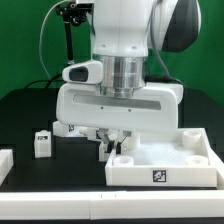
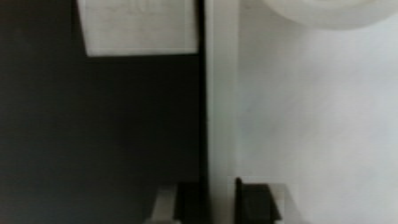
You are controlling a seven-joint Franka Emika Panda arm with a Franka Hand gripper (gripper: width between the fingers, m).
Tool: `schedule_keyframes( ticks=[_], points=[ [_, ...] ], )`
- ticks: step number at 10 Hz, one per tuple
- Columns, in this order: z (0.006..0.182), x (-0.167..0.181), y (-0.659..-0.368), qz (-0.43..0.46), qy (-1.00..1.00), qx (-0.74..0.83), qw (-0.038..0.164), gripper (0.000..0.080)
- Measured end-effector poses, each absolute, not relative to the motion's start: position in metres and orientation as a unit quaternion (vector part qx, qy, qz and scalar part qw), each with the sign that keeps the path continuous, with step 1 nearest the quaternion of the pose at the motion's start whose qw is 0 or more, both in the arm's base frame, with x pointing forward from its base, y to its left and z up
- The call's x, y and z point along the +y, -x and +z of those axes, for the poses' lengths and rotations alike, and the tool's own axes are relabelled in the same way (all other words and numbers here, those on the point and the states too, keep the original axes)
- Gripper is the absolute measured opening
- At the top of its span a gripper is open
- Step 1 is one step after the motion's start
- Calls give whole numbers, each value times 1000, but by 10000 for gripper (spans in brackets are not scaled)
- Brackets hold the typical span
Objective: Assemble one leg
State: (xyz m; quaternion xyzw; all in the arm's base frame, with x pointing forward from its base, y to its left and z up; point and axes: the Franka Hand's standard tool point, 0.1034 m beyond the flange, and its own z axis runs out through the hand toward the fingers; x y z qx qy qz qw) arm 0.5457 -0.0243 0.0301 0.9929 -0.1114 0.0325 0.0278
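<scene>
White arm housing hides most of the gripper – fingertips down at the tray panel corner, wrist view blurred, jaws nearly closed, can't tell any hold. The leg – small white block, tagged face, on the black table, exterior view's left, apart from the gripper

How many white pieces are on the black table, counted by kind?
Leg, a small block with a tag: 1
Big tray-like panel: 1
White pieces too hidden or cut off to name: at least 3, two pieces farther back and the piece at the exterior view's left edge
Total: at least 5
</scene>
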Motion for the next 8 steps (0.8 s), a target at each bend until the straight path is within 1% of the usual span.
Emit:
schedule_keyframes(
  ticks=[1,3,5,6,7,8],
  points=[
    [23,-28,-541,31,-993,-112,32,60],
    [21,-32,-540,27,-992,-114,34,61],
    [21,-34,-547,27,-992,-118,36,60],
    [22,-30,-556,27,-991,-124,36,60],
    [23,-27,-566,29,-991,-125,40,61],
    [22,-26,-573,26,-990,-124,58,64]
  ],
)
